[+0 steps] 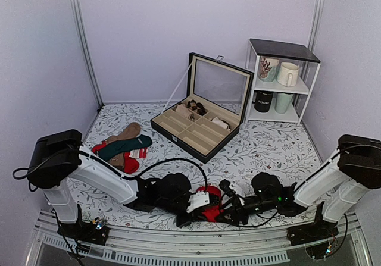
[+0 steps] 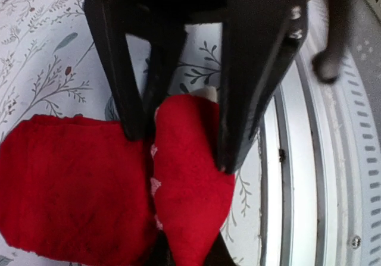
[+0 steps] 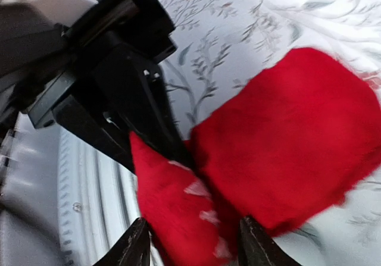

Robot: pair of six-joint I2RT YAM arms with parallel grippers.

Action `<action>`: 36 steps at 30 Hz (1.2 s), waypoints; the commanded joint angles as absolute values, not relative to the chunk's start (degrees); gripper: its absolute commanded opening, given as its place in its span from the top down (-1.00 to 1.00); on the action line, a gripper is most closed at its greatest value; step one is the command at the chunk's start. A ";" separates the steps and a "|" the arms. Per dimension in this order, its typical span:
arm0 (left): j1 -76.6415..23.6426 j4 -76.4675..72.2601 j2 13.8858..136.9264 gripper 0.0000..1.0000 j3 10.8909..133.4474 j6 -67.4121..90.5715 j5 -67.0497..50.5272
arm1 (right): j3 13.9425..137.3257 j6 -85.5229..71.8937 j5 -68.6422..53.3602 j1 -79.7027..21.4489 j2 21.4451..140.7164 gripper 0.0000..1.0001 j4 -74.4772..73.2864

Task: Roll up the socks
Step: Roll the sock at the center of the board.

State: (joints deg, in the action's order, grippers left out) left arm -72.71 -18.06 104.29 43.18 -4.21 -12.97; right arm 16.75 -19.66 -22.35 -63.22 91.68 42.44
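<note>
The red fuzzy socks [image 1: 209, 199] lie bunched at the near middle of the table, between my two grippers. In the left wrist view a thick red bundle [image 2: 65, 188] lies on the left, with a folded red flap [image 2: 190, 200] beside it. My left gripper [image 2: 181, 153] is closed across that flap, one finger [image 2: 134, 99] in the crease and the other finger [image 2: 238, 129] on its outer edge. My right gripper [image 3: 193, 242] meets it from the opposite side and has the same flap [image 3: 172, 212] between its open fingertips. The beige cuff shows only as a sliver [image 2: 205, 92].
A pile of dark green, brown and striped socks [image 1: 122, 147] lies at the left. An open black compartment case [image 1: 199, 123] sits at the centre back. A white shelf with mugs [image 1: 280, 78] stands at the back right. The metal front rail [image 2: 309, 188] runs right beside the socks.
</note>
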 commanded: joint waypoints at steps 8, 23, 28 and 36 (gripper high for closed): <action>-69.00 -8.20 110.65 1.00 40.11 7.24 -24.93 | 8.88 13.56 -0.73 -71.39 82.34 -0.36 53.92; -68.40 -9.07 112.06 1.00 39.14 7.55 -26.55 | 10.44 10.27 -0.02 -74.62 93.33 -0.04 59.53; -68.29 -9.49 114.91 1.00 39.45 7.73 -26.93 | 13.62 7.99 -0.02 -74.53 91.58 0.52 50.01; -68.47 -12.00 100.69 0.08 37.43 5.46 -11.66 | 18.26 -3.95 -5.47 -73.88 89.37 0.86 34.11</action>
State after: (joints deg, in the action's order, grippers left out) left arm -68.07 -22.11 105.97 41.12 7.18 -25.80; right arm 15.42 4.38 -2.07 -74.22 91.00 45.39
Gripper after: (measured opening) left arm 0.324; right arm 0.138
